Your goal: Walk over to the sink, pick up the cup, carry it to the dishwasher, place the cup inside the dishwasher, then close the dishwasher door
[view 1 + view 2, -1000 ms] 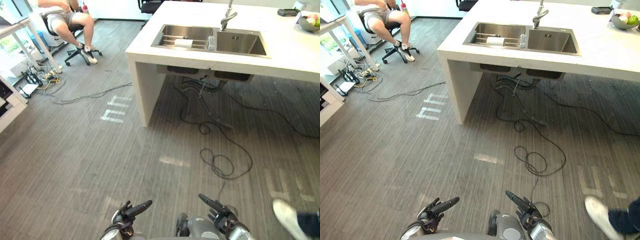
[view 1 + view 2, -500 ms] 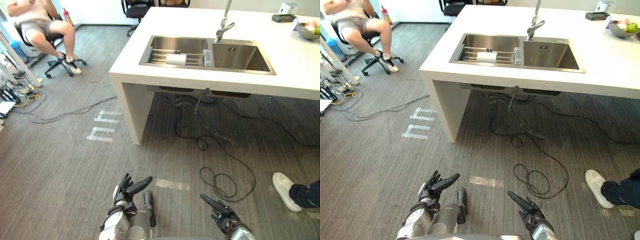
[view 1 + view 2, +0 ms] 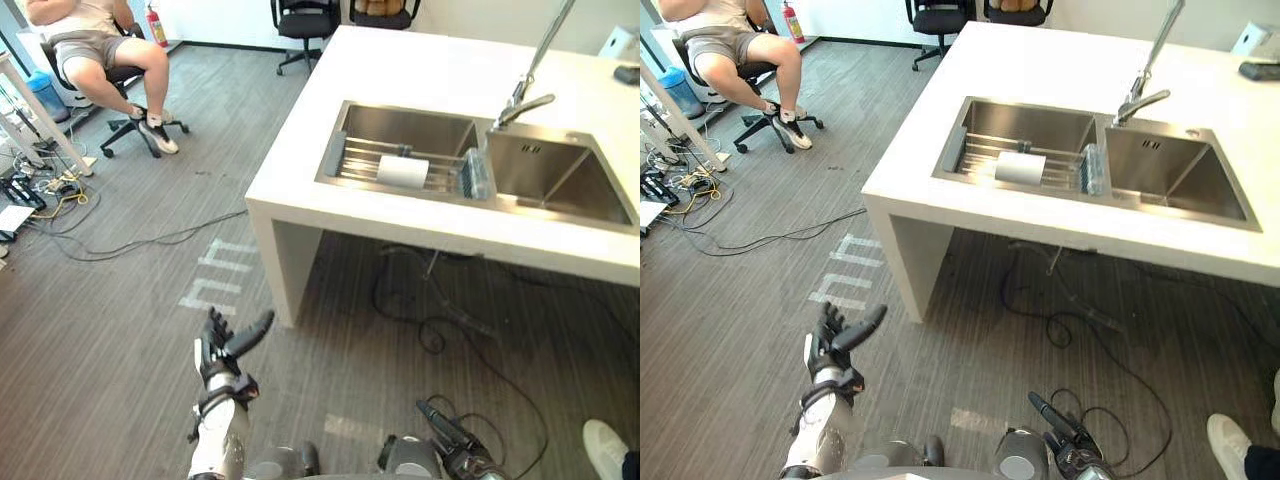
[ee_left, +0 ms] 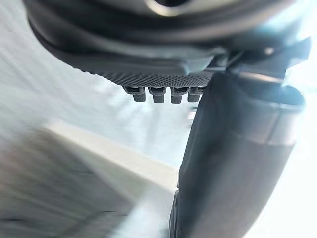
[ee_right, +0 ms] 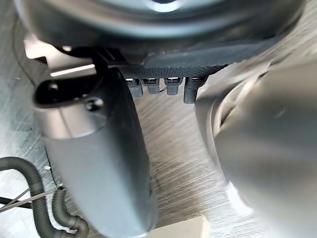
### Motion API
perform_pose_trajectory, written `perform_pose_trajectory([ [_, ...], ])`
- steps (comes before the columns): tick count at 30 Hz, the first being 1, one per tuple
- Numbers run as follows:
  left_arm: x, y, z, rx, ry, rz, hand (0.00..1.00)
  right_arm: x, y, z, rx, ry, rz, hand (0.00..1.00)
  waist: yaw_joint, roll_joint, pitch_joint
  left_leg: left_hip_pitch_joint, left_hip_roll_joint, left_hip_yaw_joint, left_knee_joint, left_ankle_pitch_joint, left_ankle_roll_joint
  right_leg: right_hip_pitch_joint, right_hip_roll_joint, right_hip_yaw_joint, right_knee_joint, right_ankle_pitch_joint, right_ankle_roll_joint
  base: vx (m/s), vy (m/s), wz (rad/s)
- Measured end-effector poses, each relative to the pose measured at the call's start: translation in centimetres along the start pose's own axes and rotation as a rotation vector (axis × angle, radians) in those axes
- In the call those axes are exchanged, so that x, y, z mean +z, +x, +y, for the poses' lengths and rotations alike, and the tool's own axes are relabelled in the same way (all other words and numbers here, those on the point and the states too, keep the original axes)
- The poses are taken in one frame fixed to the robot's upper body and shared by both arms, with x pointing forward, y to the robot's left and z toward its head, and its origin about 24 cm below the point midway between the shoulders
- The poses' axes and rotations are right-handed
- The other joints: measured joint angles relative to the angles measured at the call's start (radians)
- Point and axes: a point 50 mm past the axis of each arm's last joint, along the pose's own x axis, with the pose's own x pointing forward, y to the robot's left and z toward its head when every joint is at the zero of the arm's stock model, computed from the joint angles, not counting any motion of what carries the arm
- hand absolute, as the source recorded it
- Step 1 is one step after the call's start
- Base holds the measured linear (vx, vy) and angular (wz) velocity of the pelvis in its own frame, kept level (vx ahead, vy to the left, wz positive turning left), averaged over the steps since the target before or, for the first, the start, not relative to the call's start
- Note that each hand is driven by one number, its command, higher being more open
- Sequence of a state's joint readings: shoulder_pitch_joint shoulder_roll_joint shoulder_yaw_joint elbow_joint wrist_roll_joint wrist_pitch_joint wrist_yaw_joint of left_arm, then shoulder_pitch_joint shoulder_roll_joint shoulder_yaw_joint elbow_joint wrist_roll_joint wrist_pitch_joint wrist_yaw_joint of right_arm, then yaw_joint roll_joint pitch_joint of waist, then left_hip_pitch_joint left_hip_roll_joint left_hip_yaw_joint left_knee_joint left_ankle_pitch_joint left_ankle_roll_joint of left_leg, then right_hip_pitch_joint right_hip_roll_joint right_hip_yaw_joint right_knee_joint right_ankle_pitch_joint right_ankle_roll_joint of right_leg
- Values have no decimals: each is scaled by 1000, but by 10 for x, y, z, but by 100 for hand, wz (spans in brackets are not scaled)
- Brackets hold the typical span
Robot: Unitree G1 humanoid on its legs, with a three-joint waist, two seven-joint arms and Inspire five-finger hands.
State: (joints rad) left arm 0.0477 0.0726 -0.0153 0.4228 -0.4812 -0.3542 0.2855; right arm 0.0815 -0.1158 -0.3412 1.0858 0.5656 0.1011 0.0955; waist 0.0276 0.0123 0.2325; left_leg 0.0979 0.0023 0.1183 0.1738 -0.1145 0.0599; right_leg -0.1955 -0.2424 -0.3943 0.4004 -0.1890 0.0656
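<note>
left robot hand (image 3: 220, 352) hangs low over the grey floor (image 3: 110, 330), raised a little ahead of the robot, its fingers straight and fanned apart with the thumb standing off to one side; it holds nothing. right robot hand (image 3: 447, 448) sits lower, near the bottom edge of the head views, its fingers stretched forward and relaxed, also empty. its own wrist view shows the fingers in a straight row beside the thumb, with striped floor past them.

the cup (image 3: 403, 171) is white and lies on its side on a wire rack (image 3: 355, 160) in the left basin of the steel sink (image 3: 418, 194). the sink is set into a white worktop (image 3: 400, 70), with a tall faucet (image 3: 527, 92) rising behind the divider between the two basins. a small clear item (image 3: 476, 176) stands by that divider, just beside the cup; what it is cannot be told.

the cup is well apart from both hands: it lies in the sink's left basin, ahead and to the right of the left robot hand, and ahead of the right robot hand, with open floor and the worktop's front edge between.

far to the left a person (image 3: 95, 35) sits on an office chair (image 3: 120, 75). another person's white shoe (image 3: 606, 446) shows at the lower right corner.
</note>
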Motion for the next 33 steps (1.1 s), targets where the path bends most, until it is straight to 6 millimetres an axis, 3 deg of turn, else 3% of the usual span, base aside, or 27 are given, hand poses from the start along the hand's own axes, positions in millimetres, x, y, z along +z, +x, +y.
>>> perform_pose_trajectory([
  [1, 3, 1, 0, -2, 5, -19, 100, -8, 0, -2, -11, 13, 32, 100, 4, -2, 1, 13, 6, -3, 0, -9, -13, 0, 1, 9, -78, 49, -2, 315, -237, 43],
  [2, 7, -1, 4, 20, -4, -38, 100, -15, -2, -6, -27, 82, 51, 100, 5, -6, 1, 46, 14, -1, -1, -32, -37, -1, -16, 15, -128, 142, -8, 329, -305, 29],
  [3, 12, -5, 10, 56, -15, -61, 100, -18, -3, -8, -30, 85, 54, 100, -1, -26, -9, 72, 17, -1, 11, -71, -59, 4, -38, 16, -101, 248, -13, 412, -392, 28],
  [4, 17, -7, 14, 70, -19, -82, 100, -22, -4, -9, -32, 88, 61, 100, -1, -45, -18, 78, 9, -5, 21, -96, -75, 6, -53, 22, -77, 313, -16, 392, -426, 27],
  [5, 20, -9, 13, 100, -55, -106, 100, -25, -5, -13, -36, 92, 70, 100, 8, -37, -21, 72, 33, -26, 74, -147, -108, 23, -35, 16, -56, 246, -39, 366, -408, 29],
  [6, 23, -15, 10, 116, -98, -131, 100, -21, -6, -19, -45, 107, 54, 100, 6, 3, -35, 52, 84, -42, 99, -162, -127, 27, 10, -1, -61, 215, -53, 343, -378, 23],
  [7, 27, -16, 7, 116, -117, -150, 100, -20, -6, -19, -45, 109, 52, 100, 8, 16, -36, 48, 102, -48, 100, -163, -129, 26, 27, -11, -57, 203, -55, 269, -300, 17],
  [10, 46, -18, -5, 108, -140, -248, 100, -23, -6, -20, -45, 89, 65, 100, 5, 25, -43, 84, 159, -58, 44, -157, -138, 27, 89, -26, -36, 136, -79, 196, -232, -7],
  [13, 72, -17, -13, 113, -162, -373, 100, -22, -7, -20, -33, 50, 70, 100, -18, 27, -45, 87, 192, -55, 11, -152, -131, 23, 130, -37, -52, 119, -95, 150, -147, -9],
  [16, 103, -22, -26, 56, -209, -509, 100, -18, -7, -24, -23, 36, 61, 100, -17, 37, -56, 64, 195, -40, 42, -146, -123, -9, 136, -27, -30, 91, -97, 123, -43, -9],
  [18, 118, -23, -33, 1, -231, -564, 100, -18, -8, -28, -32, 34, 69, 100, -17, 39, -54, -48, 192, -26, 274, -132, -87, 16, 130, -26, -59, 90, -95, 140, -31, 4],
  [19, 123, -24, -37, -25, -245, -578, 100, -17, -9, -31, -39, 34, 76, 100, -19, 53, -45, -96, 204, -23, 417, -101, -51, 63, 141, -25, -93, 91, -97, 204, -28, 23],
  [20, 128, -24, -42, -72, -257, -588, 100, -18, -10, -36, -56, 46, 90, 100, -17, 61, -16, -150, 228, -25, 594, -35, -66, 155, 147, -22, -150, 97, -107, 193, 5, 23],
  [21, 132, -25, -45, -110, -264, -593, 100, -18, -11, -39, -64, 61, 98, 100, -15, 63, -2, -165, 222, -17, 636, -97, -88, 211, 145, -22, -178, 96, -108, 153, 29, 18],
  [22, 137, -28, -48, -154, -262, -606, 100, -18, -11, -41, -71, 66, 103, 100, -14, 65, 1, -191, 203, 7, 607, -157, -94, 252, 138, -22, -207, 95, -109, 188, 40, 3],
  [23, 145, -32, -52, -222, -257, -633, 100, -18, -12, -44, -80, 48, 119, 100, -12, 63, 8, -223, 162, 25, 491, -172, -96, 290, 126, -20, -237, 95, -108, 213, 61, -7],
  [24, 154, -38, -57, -293, -240, -663, 100, -19, -12, -44, -81, 41, 130, 100, -3, 63, 10, -247, 118, 22, 324, -142, -101, 315, 121, -12, -260, 95, -108, 209, 78, -22],
  [25, 159, -42, -60, -328, -234, -681, 100, -21, -12, -44, -80, 37, 138, 100, 4, 66, 12, -250, 105, 17, 242, -106, -109, 322, 123, -2, -267, 93, -104, 177, 108, -52],
  [26, 168, -49, -63, -380, -231, -716, 100, -22, -13, -46, -82, 44, 147, 100, 17, 74, 15, -256, 94, 1, 109, -16, -132, 334, 131, 28, -268, 86, -89, 212, 144, -80],
  [27, 174, -55, -64, -412, -235, -742, 100, -22, -15, -51, -91, 73, 139, 100, 23, 106, 12, -255, 110, -16, 39, 104, -180, 350, 163, 63, -264, 76, -65, 241, 174, -89],
  [28, 175, -57, -65, -425, -233, -744, 100, -21, -17, -55, -100, 85, 132, 100, 27, 133, 6, -254, 127, -36, 44, 187, -166, 355, 186, 80, -258, 69, -51, 291, 206, -90],
  [29, 176, -53, -63, -444, -220, -725, 100, -23, -16, -53, -95, 94, 130, 100, 28, 136, 4, -249, 133, -21, 91, 172, -90, 364, 187, 116, -242, 60, -28, 331, 231, -69],
  [30, 175, -49, -61, -460, -227, -683, 100, -28, -16, -49, -81, 97, 136, 100, 19, 113, -4, -248, 116, 2, 91, 150, -76, 349, 156, 132, -228, 50, -4, 304, 205, -58],
  [33, 170, -46, -61, -483, -253, -616, 100, -26, -15, -46, -76, 78, 127, 100, 16, 89, -13, -238, 77, 46, 61, 123, -60, 313, 106, 165, -192, 26, 30, 170, 100, -32],
])
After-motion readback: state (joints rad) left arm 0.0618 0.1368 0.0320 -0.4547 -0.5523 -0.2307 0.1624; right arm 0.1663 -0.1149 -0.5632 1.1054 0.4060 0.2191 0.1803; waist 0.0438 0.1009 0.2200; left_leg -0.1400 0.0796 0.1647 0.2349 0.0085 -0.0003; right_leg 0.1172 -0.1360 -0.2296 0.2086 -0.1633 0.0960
